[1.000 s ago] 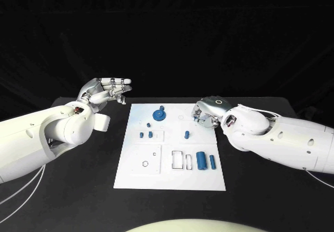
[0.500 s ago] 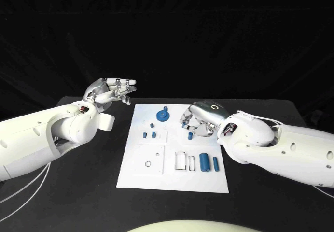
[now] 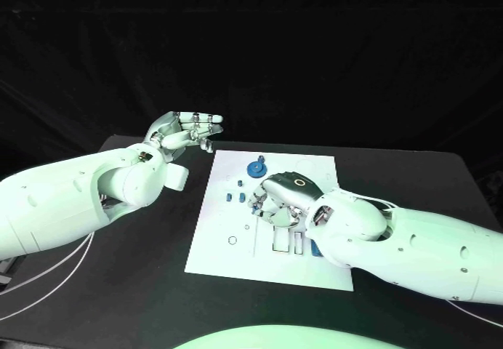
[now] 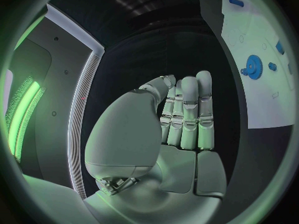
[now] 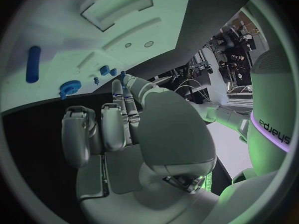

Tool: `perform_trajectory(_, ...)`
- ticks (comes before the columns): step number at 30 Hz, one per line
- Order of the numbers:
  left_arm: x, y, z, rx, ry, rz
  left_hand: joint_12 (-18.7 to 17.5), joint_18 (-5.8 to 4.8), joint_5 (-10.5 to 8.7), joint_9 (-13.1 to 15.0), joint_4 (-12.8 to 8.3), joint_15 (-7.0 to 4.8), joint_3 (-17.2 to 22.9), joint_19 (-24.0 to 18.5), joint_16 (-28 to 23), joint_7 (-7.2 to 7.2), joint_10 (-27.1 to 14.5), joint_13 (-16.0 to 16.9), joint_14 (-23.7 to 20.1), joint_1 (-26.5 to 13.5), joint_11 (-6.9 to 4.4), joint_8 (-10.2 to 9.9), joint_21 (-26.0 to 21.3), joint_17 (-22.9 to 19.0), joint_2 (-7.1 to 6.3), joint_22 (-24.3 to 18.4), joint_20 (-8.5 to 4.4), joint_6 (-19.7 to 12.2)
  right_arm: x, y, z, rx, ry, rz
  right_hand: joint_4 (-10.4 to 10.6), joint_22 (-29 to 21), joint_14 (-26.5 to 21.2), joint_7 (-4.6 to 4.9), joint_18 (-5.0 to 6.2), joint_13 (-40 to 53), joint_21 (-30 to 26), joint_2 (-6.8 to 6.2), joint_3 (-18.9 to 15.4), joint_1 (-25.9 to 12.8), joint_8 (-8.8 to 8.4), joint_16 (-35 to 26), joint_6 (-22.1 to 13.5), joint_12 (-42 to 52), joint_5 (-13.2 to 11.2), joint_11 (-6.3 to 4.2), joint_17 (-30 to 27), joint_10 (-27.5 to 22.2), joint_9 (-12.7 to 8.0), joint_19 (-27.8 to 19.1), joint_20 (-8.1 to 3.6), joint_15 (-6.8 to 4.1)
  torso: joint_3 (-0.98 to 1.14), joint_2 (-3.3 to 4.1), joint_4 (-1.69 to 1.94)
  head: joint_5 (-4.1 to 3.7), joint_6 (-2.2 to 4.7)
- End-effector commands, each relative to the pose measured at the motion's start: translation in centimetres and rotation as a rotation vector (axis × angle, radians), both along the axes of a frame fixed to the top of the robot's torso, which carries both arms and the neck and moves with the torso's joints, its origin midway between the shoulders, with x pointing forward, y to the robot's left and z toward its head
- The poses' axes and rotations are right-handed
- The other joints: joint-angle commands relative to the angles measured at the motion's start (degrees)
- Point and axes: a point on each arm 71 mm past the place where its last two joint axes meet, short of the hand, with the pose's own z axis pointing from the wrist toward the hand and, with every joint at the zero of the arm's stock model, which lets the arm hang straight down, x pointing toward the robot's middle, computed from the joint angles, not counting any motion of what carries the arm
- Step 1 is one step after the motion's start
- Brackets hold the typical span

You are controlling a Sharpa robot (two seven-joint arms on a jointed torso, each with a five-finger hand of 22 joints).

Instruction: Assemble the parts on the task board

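The task board [image 3: 225, 251] is lying on the black worktop [image 3: 137, 283], directly under the right robot hand [image 3: 278, 195]. Most blue parts are sitting loose: the gear [image 3: 255, 169] just beyond that hand, small pegs [image 3: 227, 195] beside it, so assembly looks barely begun. That hand's fingers are curling down over the board; whether they are gripping anything, I cannot tell. The left robot hand [image 3: 187, 131] is hovering off the board's far corner, fingers curled in, gripping nothing.

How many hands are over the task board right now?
1: the right hand is over the task board's middle; the left hand is raised off its far left corner.
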Motion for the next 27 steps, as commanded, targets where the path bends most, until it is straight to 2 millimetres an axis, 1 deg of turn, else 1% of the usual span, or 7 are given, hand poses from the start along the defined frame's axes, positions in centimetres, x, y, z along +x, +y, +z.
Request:
perform_trajectory(1, -0.1, -0.5, 0.1, -0.013, -0.002, -0.023, 0.18, 0.77, -0.02, -0.05, -0.39, 0.04, -0.05, -0.13, -0.32, 0.13, -0.50, 0.10, -0.27, -0.01, 0.06, -0.26, -0.20, -0.05, 0.52, -0.05, 0.05, -0.28, -0.2, 0.5, -1.0, -0.007, 0.025, 0.021, 0.00, 10.63, 2.73, -0.10, -0.72, 0.02, 0.15, 0.19, 0.38, -0.56, 0.10, 0.17, 0.41, 0.21, 0.28, 0.12, -0.02, 0.39, 0.09, 3.04, -0.51, -0.42, -0.09, 0.01, 0.10, -0.03, -0.07)
perform_trajectory(7, -0.2, -0.6, 0.1, -0.015, -0.002, -0.029, 0.18, 0.77, -0.02, -0.05, -0.39, 0.04, -0.05, -0.13, -0.32, 0.13, -0.50, 0.10, -0.27, -0.01, 0.06, -0.26, -0.20, -0.05, 0.52, -0.05, 0.05, -0.28, -0.2, 1.2, -2.5, -0.017, 0.052, 0.010, -0.06, 10.64, 2.72, -0.08, -0.72, -0.02, 0.16, 0.28, 0.46, -0.67, 0.07, 0.15, 0.42, 0.14, 0.42, 0.13, -0.07, 0.45, 0.11, 3.04, -0.51, -0.42, -0.03, -0.01, -0.01, 0.52, -0.31)
perform_trajectory(14, -0.2, -0.7, 0.1, -0.015, 0.000, -0.031, 0.18, 0.77, -0.02, -0.05, -0.39, 0.04, -0.05, -0.13, -0.32, 0.13, -0.50, 0.10, -0.27, -0.01, 0.06, -0.26, -0.20, -0.05, 0.52, -0.05, 0.05, -0.28, -0.3, 1.7, -3.8, -0.022, 0.072, 0.003, -0.16, 10.69, 2.74, -0.09, -0.73, -0.06, 0.22, 0.36, 0.56, -0.74, 0.06, 0.25, 0.44, 0.07, 0.56, 0.12, 0.02, 0.52, 0.14, 3.07, -0.51, -0.42, 0.03, 0.04, 0.07, 1.42, -0.65)
perform_trajectory(18, -0.2, -0.7, 0.1, -0.015, 0.002, -0.033, 0.18, 0.77, -0.02, -0.05, -0.39, 0.04, -0.05, -0.13, -0.32, 0.13, -0.50, 0.10, -0.27, -0.01, 0.06, -0.26, -0.20, -0.05, 0.52, -0.05, 0.05, -0.28, -0.3, 2.0, -4.1, -0.027, 0.079, 0.003, -0.18, 10.76, 2.73, -0.09, -0.76, -0.07, 0.34, 0.37, 0.57, -0.76, 0.06, 0.20, 0.45, 0.06, 0.59, 0.12, -0.05, 0.54, 0.15, 3.12, -0.51, -0.42, -0.07, -0.07, -0.06, 1.60, -0.88)
perform_trajectory(20, -0.2, -0.8, 0.1, -0.016, 0.002, -0.034, 0.18, 0.77, -0.02, -0.05, -0.39, 0.04, -0.05, -0.13, -0.32, 0.13, -0.50, 0.10, -0.27, -0.01, 0.06, -0.26, -0.20, -0.05, 0.52, -0.05, 0.05, -0.28, -0.2, 2.0, -4.2, -0.029, 0.080, 0.001, -0.18, 10.76, 2.73, -0.09, -0.76, -0.07, 0.34, 0.37, 0.57, -0.76, 0.06, 0.20, 0.45, 0.06, 0.59, 0.12, -0.05, 0.54, 0.15, 3.12, -0.51, -0.42, -0.07, -0.09, -0.07, 1.60, -0.88)
perform_trajectory(23, -0.2, -0.8, 0.1, -0.016, 0.003, -0.035, 0.18, 0.77, -0.02, -0.05, -0.39, 0.04, -0.05, -0.13, -0.32, 0.13, -0.50, 0.10, -0.27, -0.01, 0.06, -0.26, -0.20, -0.05, 0.52, -0.05, 0.05, -0.28, -0.1, 1.9, -4.3, -0.034, 0.080, -0.004, -0.18, 10.76, 2.73, -0.09, -0.76, -0.07, 0.34, 0.37, 0.57, -0.76, 0.06, 0.20, 0.45, 0.06, 0.59, 0.12, -0.05, 0.54, 0.15, 3.12, -0.51, -0.42, 0.01, -0.03, -0.05, 1.66, -0.89)
perform_trajectory(27, -0.2, -0.8, 0.1, -0.016, 0.004, -0.036, 0.18, 0.77, -0.02, -0.05, -0.39, 0.04, -0.05, -0.13, -0.32, 0.13, -0.50, 0.10, -0.27, -0.01, 0.06, -0.26, -0.20, -0.05, 0.52, -0.05, 0.05, -0.28, 0.0, 1.8, -4.4, -0.042, 0.080, -0.008, -0.18, 10.76, 2.73, -0.09, -0.76, -0.07, 0.34, 0.37, 0.57, -0.76, 0.06, 0.20, 0.45, 0.06, 0.59, 0.12, -0.05, 0.54, 0.15, 3.12, -0.51, -0.42, -0.03, -0.10, -0.04, 1.70, -0.93)
